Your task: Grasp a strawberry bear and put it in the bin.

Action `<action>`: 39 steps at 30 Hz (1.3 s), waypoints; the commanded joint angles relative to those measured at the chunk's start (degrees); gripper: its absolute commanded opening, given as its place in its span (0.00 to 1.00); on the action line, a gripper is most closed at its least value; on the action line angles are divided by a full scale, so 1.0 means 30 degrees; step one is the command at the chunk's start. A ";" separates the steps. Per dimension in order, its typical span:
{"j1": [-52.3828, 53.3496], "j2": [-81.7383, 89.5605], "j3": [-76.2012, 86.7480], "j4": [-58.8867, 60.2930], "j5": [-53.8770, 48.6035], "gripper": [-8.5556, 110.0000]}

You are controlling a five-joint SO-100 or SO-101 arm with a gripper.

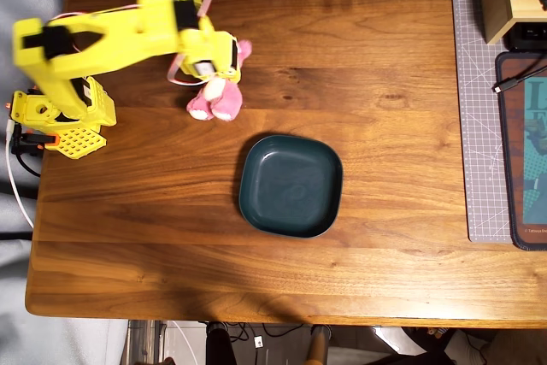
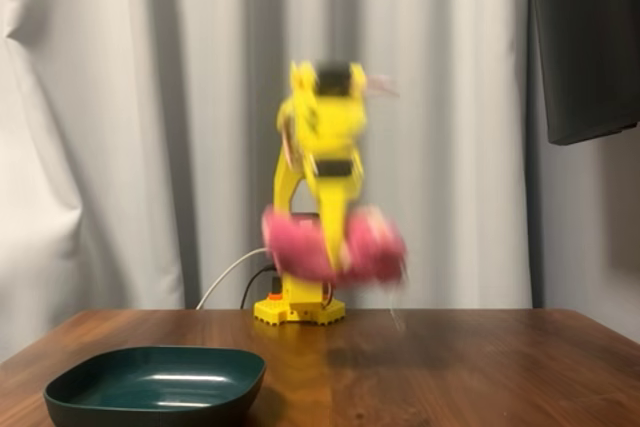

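No text, label, brand, number or sign can be read in either view. In the overhead view a dark mat (image 1: 528,151) at the 3 o'clock edge carries pale marks near its lower end, too small and blurred to make out. The grey cutting mat (image 1: 479,126) just beside it shows only grid lines.

My gripper (image 1: 220,74) is clamped on the bear (image 1: 218,96), whose pink legs point toward the bin (image 1: 291,185). The bin sits apart from the bear, lower right, on the wooden table (image 1: 385,66). My arm is motion-blurred. A grey mat (image 1: 475,126) lies at the right edge.
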 commanded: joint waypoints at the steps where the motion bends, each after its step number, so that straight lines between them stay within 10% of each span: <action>1: -0.1436 0.1318 -0.4600 0.1260 -0.0146 0.07; 17: -0.9756 -0.3486 -0.5742 -0.5449 -0.2109 0.07; 39: -0.6035 -0.8203 -0.9375 -0.6387 -0.1992 0.07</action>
